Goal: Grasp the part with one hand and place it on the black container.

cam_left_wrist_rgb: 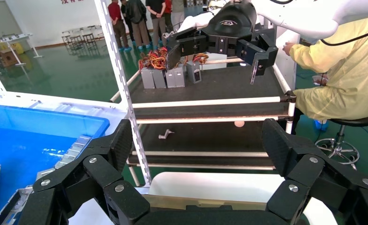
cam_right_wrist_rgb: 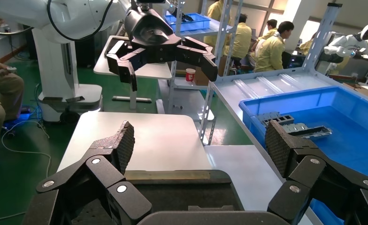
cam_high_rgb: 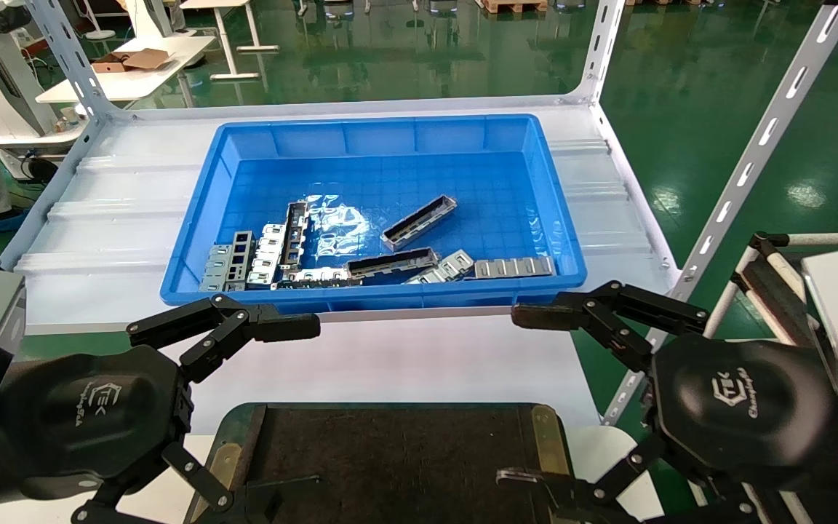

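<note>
Three silver-grey channel parts lie in the blue bin [cam_high_rgb: 372,124]: one part [cam_high_rgb: 419,221] lies slanted near the middle, a second [cam_high_rgb: 392,263] by the near wall, a third [cam_high_rgb: 295,234] to the left. The black container [cam_high_rgb: 390,451] lies at the near edge between my grippers; its brass strip shows in the left wrist view [cam_left_wrist_rgb: 196,202] and in the right wrist view [cam_right_wrist_rgb: 168,175]. My left gripper [cam_high_rgb: 281,415] [cam_left_wrist_rgb: 198,143] is open and empty over the container's left end. My right gripper [cam_high_rgb: 521,397] [cam_right_wrist_rgb: 202,143] is open and empty over its right end.
Flat grey plates [cam_high_rgb: 513,267] lie among the parts along the bin's near wall. The bin sits on a white shelf with perforated uprights [cam_high_rgb: 753,160]. A pipe rack [cam_high_rgb: 775,276] stands to the right. People stand and sit in the background [cam_left_wrist_rgb: 341,75].
</note>
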Available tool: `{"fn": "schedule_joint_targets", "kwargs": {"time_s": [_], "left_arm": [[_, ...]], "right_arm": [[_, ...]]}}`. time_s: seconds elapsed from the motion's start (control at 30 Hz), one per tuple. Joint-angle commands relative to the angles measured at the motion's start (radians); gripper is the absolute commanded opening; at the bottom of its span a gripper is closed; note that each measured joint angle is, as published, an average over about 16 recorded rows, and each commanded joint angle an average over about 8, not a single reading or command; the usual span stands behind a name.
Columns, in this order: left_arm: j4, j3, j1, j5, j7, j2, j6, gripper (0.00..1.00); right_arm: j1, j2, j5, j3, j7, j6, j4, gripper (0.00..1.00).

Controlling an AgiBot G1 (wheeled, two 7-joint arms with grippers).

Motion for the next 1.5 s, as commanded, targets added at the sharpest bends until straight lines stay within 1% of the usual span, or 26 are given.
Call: {"fn": "schedule_joint_targets", "kwargs": {"time_s": [0.03,1.17,1.5], "left_arm": [[0.0,0.0,0.0,0.0,0.0,0.0,0.0,1.0],[0.002,0.001,-0.002,0.001,-0.001,0.001,-0.001,1.0],[0.023,0.011,-0.024,0.041,0.005,0.022,-0.04,1.0]], "right_arm": [[0.0,0.0,0.0,0.0,0.0,0.0,0.0,1.0],[0.0,0.0,0.0,0.0,0.0,0.0,0.0,1.0],[0.0,0.0,0.0,0.0,0.0,0.0,-0.001,1.0]]}}
